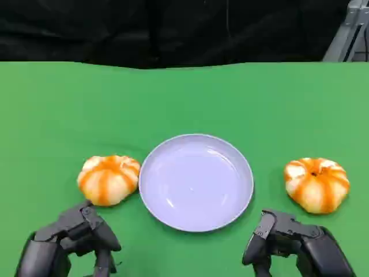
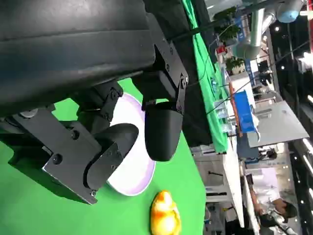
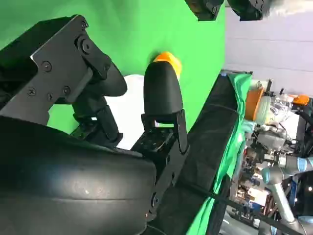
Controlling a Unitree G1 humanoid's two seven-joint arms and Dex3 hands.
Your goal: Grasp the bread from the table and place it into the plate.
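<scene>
Head view: bread (image 1: 108,179) beyond left hand (image 1: 72,239).

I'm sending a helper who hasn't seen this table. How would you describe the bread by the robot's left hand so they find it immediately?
On the green table, find the pale round plate in the middle. The bread sits right beside the plate's edge, just ahead of the left hand. The other orange-striped bread lies clearly apart from the plate, to its right.

We're in a robotics lab, green cloth (image 1: 184,98) over the desk, black curtain (image 1: 144,29) along its far edge, cluttered workbench (image 3: 266,161) beyond, another robot arm (image 3: 281,196) there, person (image 2: 274,205) off to the side, ceiling lights overhead.
</scene>
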